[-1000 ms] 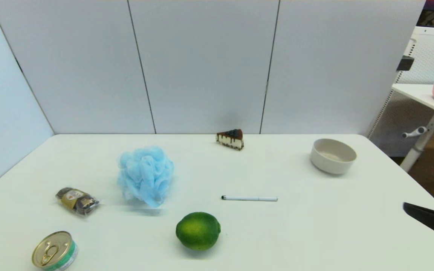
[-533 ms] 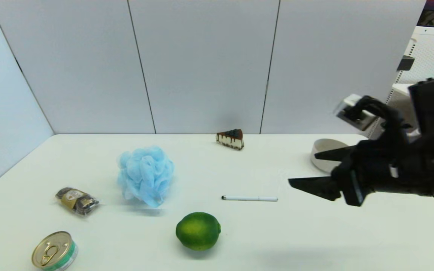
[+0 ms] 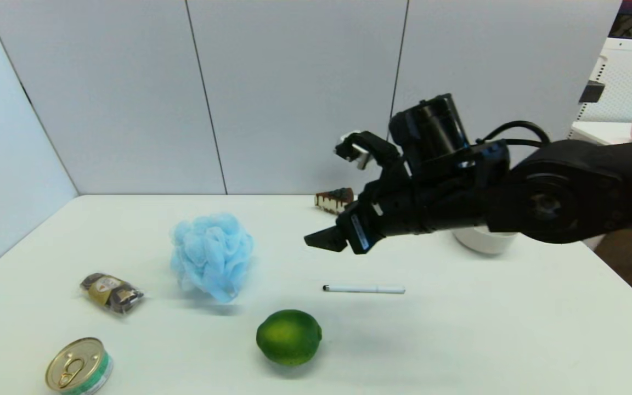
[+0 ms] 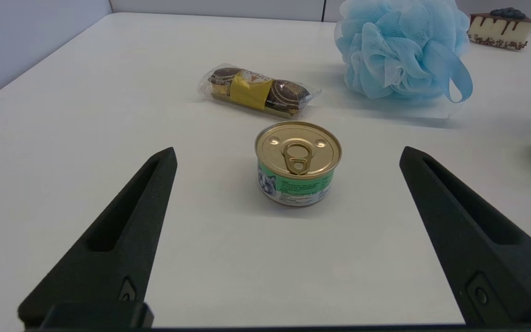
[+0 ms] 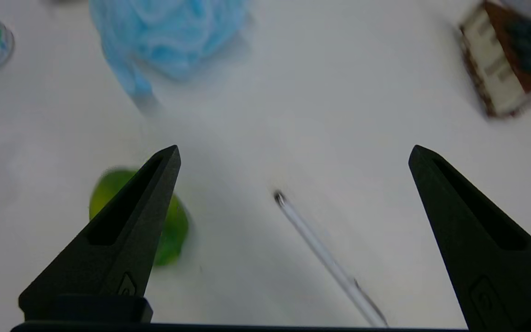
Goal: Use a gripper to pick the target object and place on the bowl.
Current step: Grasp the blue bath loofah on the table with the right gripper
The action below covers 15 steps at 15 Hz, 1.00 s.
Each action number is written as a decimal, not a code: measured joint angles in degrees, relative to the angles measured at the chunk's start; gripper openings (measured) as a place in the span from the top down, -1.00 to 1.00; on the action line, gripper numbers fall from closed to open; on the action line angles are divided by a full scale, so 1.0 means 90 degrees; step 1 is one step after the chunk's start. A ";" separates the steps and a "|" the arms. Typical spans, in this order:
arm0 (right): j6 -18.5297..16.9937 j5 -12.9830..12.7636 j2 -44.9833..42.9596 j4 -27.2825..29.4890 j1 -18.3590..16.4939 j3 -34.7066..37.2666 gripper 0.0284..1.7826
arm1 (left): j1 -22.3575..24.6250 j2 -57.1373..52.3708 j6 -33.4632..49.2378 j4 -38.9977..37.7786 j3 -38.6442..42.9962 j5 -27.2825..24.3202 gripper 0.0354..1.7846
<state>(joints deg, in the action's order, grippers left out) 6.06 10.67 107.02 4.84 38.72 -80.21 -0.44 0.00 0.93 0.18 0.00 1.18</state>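
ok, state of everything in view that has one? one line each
right claw: open, empty, in the air above the table between pen and cake
left claw: open, empty, low near the can
blue pouf: on the table, untouched
cream bowl: upright, mostly hidden behind the right arm
can: upright, lid sealed
lime: resting on the table
pen: lying flat
cake slice: upright
chocolate pack: lying flat, wrapped

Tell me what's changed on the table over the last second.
The right gripper swung in from the table's right edge, open and empty, above the pen, toward the blue pouf. Its arm now hides most of the cream bowl. Nothing was grasped; every object stayed put.
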 joint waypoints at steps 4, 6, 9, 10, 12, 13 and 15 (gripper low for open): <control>-0.0447 -0.0022 0.1090 -0.0066 0.0444 -0.1586 -0.92 | 0.0000 0.0000 0.0001 0.0000 0.0000 0.0003 -0.91; -0.0637 -0.0026 0.1573 -0.0122 0.0626 -0.2323 -0.92 | 0.0000 0.0000 0.0001 -0.0003 0.0000 0.0003 -0.91; -0.0696 -0.0034 0.2209 -0.0635 0.0834 -0.2961 -0.92 | 0.0000 0.0000 0.0001 0.0000 0.0000 0.0003 -0.91; -0.0706 -0.0034 0.2365 -0.0959 0.0898 -0.3026 -0.92 | 0.0000 0.0000 0.0001 -0.0003 0.0000 0.0003 -0.91; -0.0712 -0.0034 0.2644 -0.1670 0.1002 -0.3084 -0.92 | 0.0000 0.0000 0.0001 0.0000 0.0000 0.0003 -0.91; -0.0710 -0.0031 0.2788 -0.2108 0.1042 -0.3092 -0.92 | 0.0000 0.0000 0.0001 0.0000 0.0000 0.0003 -0.91; -0.0754 -0.0034 0.3042 -0.2938 0.1094 -0.3096 -0.92 | 0.0000 0.0000 0.0001 0.0000 0.0000 0.0003 -0.91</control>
<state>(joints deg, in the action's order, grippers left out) -0.73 10.36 134.40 -21.60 48.57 -108.08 -0.44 0.00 0.94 0.18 0.00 1.21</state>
